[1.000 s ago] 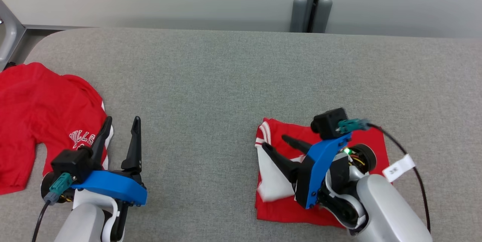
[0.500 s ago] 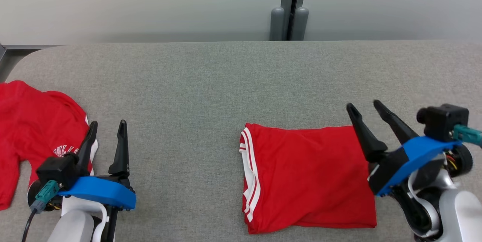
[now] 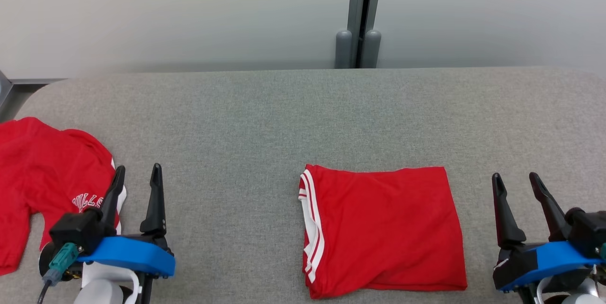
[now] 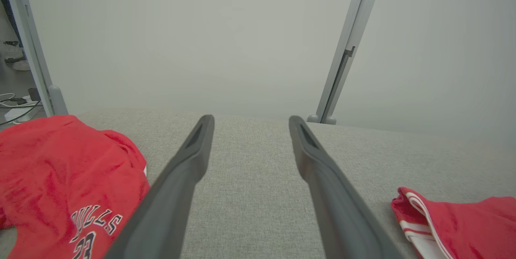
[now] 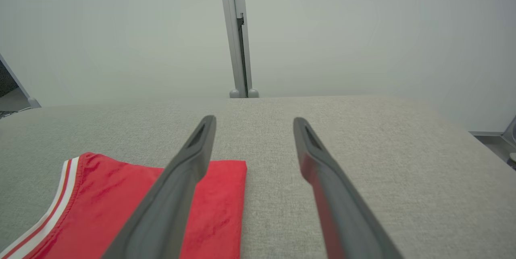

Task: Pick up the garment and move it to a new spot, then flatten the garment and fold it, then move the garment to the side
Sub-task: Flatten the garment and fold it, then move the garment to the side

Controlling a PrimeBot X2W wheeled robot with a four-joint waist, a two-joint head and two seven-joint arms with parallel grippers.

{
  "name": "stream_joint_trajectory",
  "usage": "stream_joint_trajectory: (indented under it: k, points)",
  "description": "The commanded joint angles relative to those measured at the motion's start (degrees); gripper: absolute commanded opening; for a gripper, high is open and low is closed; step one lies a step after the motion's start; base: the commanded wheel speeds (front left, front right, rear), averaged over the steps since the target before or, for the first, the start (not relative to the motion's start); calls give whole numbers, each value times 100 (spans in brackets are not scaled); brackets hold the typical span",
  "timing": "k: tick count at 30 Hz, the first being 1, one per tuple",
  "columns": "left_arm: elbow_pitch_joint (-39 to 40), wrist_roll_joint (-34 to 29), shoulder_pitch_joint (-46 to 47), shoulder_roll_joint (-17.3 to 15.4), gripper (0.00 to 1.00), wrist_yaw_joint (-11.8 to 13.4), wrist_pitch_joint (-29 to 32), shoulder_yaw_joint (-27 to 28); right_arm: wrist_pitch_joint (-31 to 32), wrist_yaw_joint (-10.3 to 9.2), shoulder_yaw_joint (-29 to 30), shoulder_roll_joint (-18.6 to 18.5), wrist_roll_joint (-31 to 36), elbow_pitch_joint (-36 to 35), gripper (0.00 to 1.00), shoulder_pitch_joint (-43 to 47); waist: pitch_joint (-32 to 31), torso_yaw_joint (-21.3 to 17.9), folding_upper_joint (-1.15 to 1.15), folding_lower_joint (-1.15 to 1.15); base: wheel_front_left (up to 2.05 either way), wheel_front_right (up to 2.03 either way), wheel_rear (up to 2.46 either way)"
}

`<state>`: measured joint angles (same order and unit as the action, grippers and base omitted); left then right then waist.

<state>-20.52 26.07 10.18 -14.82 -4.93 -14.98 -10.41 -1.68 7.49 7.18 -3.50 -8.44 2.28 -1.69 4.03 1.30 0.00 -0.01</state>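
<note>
Grey surface has the folded red garment lying near-side, right of centre, plus another red jersey at the left edge. Both the left hand and right hand are spread apart, empty.

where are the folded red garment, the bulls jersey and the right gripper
folded red garment (image 3: 383,233), head view, middle of its top layer
bulls jersey (image 3: 47,176), head view, red cloth above the lettering
right gripper (image 3: 514,175), head view, midway between its fingertips
</note>
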Motion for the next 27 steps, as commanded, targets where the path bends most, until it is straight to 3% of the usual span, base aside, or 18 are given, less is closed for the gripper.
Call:
stream_joint_trajectory:
  k: [1, 8, 27]
  points:
    - [41, -45, -69, 11, 100, 37, -28, 21, -82, 1, 15, 6, 39, 20, 100, 88, -45, -25, 0, 1, 0, 0, 0]
    - [129, -159, -440, 88, 100, 26, -27, 210, -447, 1, 28, 19, -7, 415, 100, 173, -305, -48, 0, 1, 0, 0, 0]
    - [-99, -170, -548, 139, 100, -36, -28, 288, -314, 1, -82, -11, -97, 719, 100, -18, -421, -98, 0, 1, 0, 0, 0]
